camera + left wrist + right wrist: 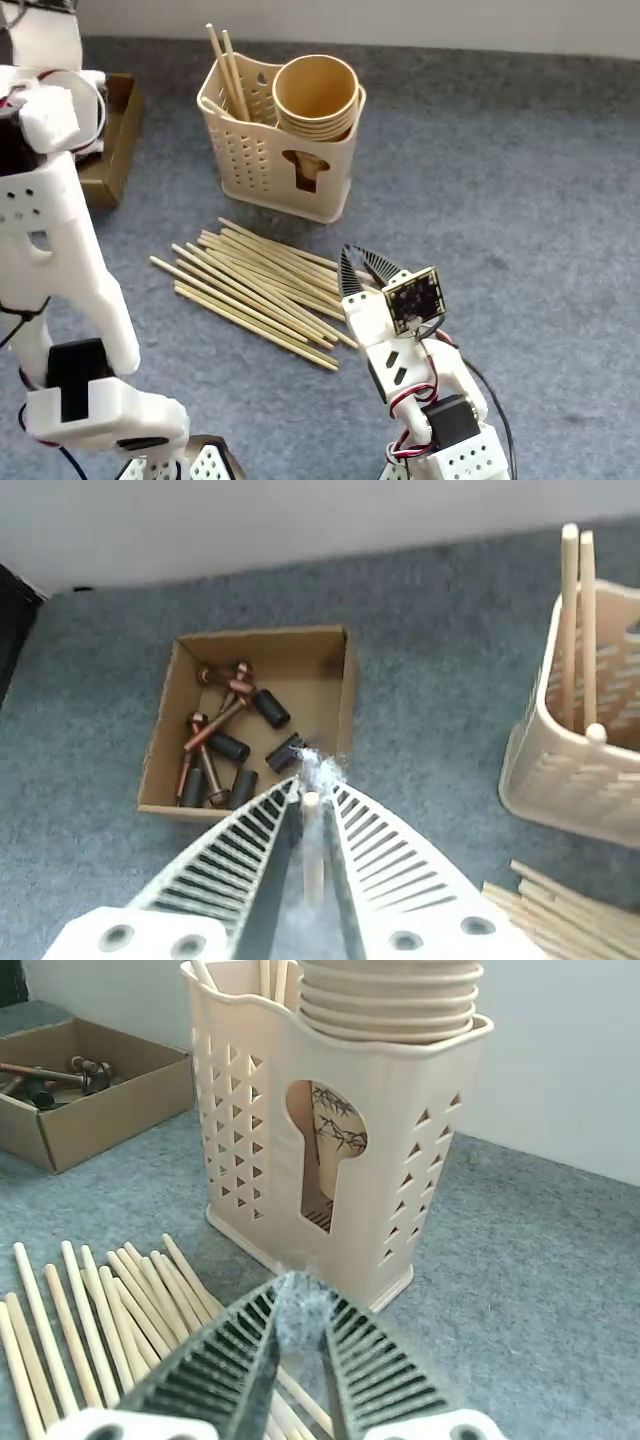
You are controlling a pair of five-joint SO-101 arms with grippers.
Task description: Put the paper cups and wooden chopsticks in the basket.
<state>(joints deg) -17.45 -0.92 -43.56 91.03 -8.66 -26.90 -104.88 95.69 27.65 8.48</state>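
The left jaws pinch one chopstick, up over the box, likely to carry it to the basket. The right jaws are pressed together by the pile of chopsticks on the desk. The cups already sit in the basket.

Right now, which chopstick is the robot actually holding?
The single chopstick pinched in the left gripper; the pile lies on the table, others stand in the basket.
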